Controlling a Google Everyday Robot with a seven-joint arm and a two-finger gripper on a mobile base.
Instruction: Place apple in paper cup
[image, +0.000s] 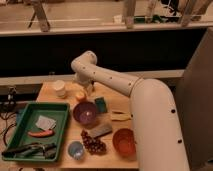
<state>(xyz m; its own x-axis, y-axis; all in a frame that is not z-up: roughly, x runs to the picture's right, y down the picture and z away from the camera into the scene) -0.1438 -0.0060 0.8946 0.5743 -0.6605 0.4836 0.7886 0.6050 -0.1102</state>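
Note:
The apple (80, 96) is a small orange-yellow fruit on the wooden table, just behind the purple bowl. The paper cup (60, 88), short and cream-white, stands upright to the apple's left near the table's back edge. My white arm reaches in from the lower right, bends at the back of the table and points down. The gripper (88, 90) hangs open right beside the apple, slightly above and to its right, holding nothing. The wrist partly hides the gripper.
A purple bowl (86, 113) sits in front of the apple, with a green sponge (101, 104) to its right. A green tray (59, 111) with a carrot (40, 133) is at left. At the front are a blue cup (76, 149), grapes (93, 144) and an orange bowl (124, 141).

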